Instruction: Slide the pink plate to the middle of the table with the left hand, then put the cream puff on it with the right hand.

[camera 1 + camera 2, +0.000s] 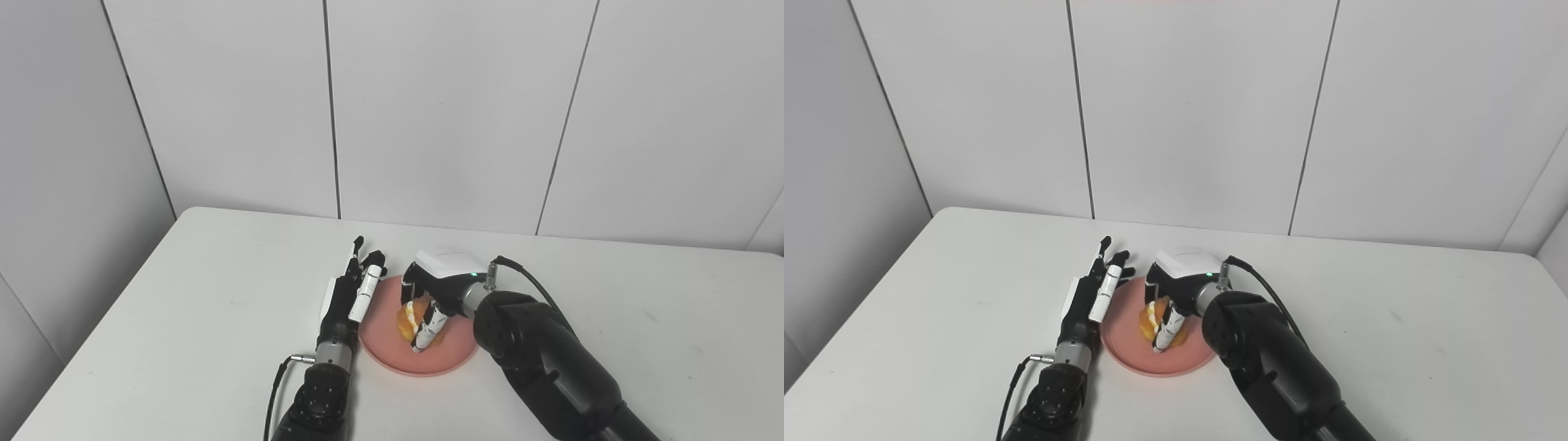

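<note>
The pink plate (392, 352) lies on the white table (202, 318), near its middle. The cream puff (408, 320), golden with white cream, sits over the plate's centre. My right hand (438, 288) is above the plate with its fingers closed around the puff; I cannot tell if the puff rests on the plate. My left hand (355, 288) is open with fingers stretched out, lying against the plate's left rim, holding nothing. Both also show in the right eye view: the left hand (1096, 291) and the right hand (1182, 278).
The table's far edge meets a white panelled wall (429, 110). Bare tabletop lies to the left (184, 294) and right (674, 318) of the arms.
</note>
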Action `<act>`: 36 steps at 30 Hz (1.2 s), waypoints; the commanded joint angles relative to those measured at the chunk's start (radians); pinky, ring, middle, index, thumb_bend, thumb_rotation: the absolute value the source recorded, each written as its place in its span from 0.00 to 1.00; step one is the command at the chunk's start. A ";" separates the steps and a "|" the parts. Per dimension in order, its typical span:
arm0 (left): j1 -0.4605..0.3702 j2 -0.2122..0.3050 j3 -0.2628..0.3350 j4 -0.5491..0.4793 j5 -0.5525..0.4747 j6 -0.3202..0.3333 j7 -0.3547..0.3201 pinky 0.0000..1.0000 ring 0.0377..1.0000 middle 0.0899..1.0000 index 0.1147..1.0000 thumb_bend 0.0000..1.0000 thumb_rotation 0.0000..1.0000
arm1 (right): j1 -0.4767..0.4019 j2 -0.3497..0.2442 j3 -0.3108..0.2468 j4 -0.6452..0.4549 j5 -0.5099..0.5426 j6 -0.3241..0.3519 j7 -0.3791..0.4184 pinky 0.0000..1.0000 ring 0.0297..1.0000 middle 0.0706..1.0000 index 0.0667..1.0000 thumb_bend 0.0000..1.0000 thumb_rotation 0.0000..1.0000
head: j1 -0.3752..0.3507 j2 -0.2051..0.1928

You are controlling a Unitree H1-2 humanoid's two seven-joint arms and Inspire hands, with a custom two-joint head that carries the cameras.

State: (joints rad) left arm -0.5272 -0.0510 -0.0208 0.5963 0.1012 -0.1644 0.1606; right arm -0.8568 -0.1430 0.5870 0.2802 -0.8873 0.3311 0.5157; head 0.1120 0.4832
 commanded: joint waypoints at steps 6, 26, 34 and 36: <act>0.083 -0.052 -0.026 0.053 -0.009 0.059 -0.027 0.79 0.79 0.87 1.00 0.68 0.95 | -0.031 -0.011 0.019 -0.013 -0.029 -0.070 -0.072 0.34 0.46 0.49 0.44 0.52 0.00 | -0.004 0.002; 0.093 -0.053 -0.025 0.022 -0.027 0.095 -0.047 0.80 0.83 0.98 1.00 0.70 0.95 | -0.010 -0.058 0.020 -0.113 -0.062 -0.064 -0.021 0.88 0.95 0.96 0.84 1.00 0.42 | -0.008 0.010; 0.089 -0.038 -0.028 0.028 -0.020 0.095 -0.042 0.77 0.83 0.97 1.00 0.70 0.97 | 0.015 -0.115 -0.040 -0.279 -0.045 -0.043 0.057 0.90 0.95 0.95 0.84 1.00 0.39 | -0.014 0.006; 0.088 -0.037 -0.027 0.027 -0.023 0.093 -0.043 0.78 0.83 0.96 1.00 0.71 0.97 | 0.032 -0.124 -0.067 -0.313 -0.031 -0.052 0.042 0.89 0.95 0.95 0.84 1.00 0.39 | -0.014 0.005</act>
State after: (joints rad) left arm -0.5147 -0.0492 -0.0222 0.5648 0.0894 -0.1485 0.1596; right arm -0.8112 -0.2606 0.5552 0.0149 -0.9258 0.2857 0.5797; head 0.0966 0.4878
